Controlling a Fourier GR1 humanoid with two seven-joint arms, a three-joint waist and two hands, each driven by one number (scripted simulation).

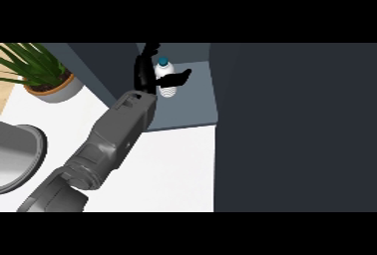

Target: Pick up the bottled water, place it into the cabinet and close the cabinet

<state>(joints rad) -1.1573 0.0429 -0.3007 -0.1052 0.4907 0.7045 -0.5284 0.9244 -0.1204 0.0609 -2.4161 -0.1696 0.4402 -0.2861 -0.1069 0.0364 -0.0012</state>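
Note:
The bottled water (165, 69), white with a blue cap, stands upright on the grey-blue floor of the open cabinet (193, 107). My left hand (145, 74) reaches into the cabinet from the lower left. Its fingers rise along the bottle's left side and its thumb crosses the bottle's front to the right, and the hand is open beside the bottle. The bottle's middle is partly hidden by the thumb. The cabinet door (294, 124) is a large dark panel that fills the view's right side and stands open. My right hand does not show.
A potted plant (46, 79) in a grey pot stands at the upper left on the white counter (173, 169). A metal sink basin (18, 154) curves in at the left edge. My grey left forearm (110, 139) lies across the counter.

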